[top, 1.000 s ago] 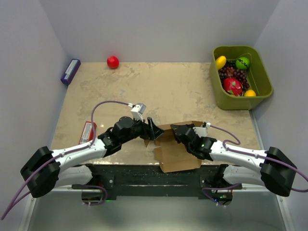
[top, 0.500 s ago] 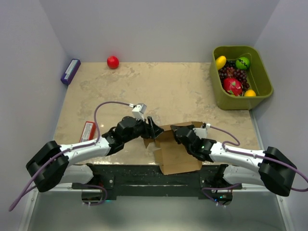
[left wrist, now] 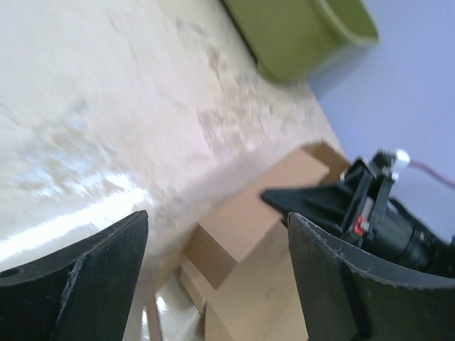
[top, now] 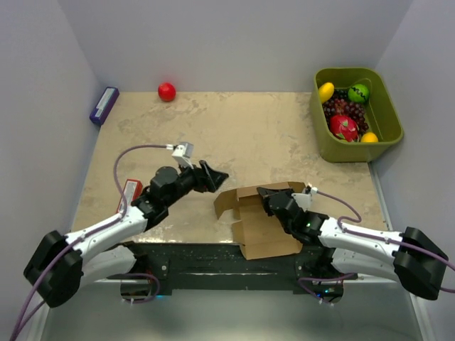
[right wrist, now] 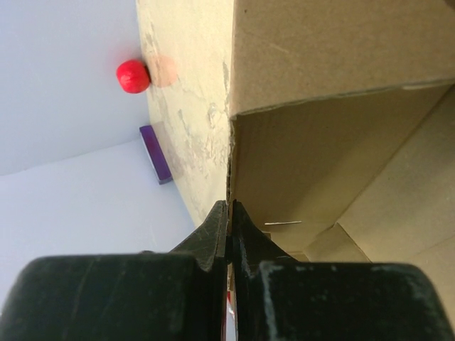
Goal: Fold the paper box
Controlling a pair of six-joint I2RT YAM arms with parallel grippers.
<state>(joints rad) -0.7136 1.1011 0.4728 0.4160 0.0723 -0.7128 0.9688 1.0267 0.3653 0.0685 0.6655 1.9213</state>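
The paper box (top: pixel 261 226) is brown cardboard, partly folded, lying at the near edge of the table with a raised flap on its left side. My right gripper (top: pixel 265 193) is shut on the upright edge of one panel; in the right wrist view the gripper (right wrist: pixel 229 206) pinches that thin cardboard edge, with the paper box (right wrist: pixel 320 50) filling the right side. My left gripper (top: pixel 217 175) hovers to the left of the box, apart from it, open and holding nothing. Between its fingers (left wrist: pixel 217 220) the left wrist view shows the paper box (left wrist: pixel 245 245) ahead.
A green bin (top: pixel 353 147) of fruit stands at the back right, also seen as the bin (left wrist: pixel 298 35). A red ball (top: pixel 166 91) and a small purple box (top: pixel 104 105) lie at the back left. A flat red box (top: pixel 130 193) lies under the left arm.
My left gripper has pulled back to the left, away from the box's left flap, with its jaws spread. The right gripper stays shut on the panel, and the box has shifted slightly.
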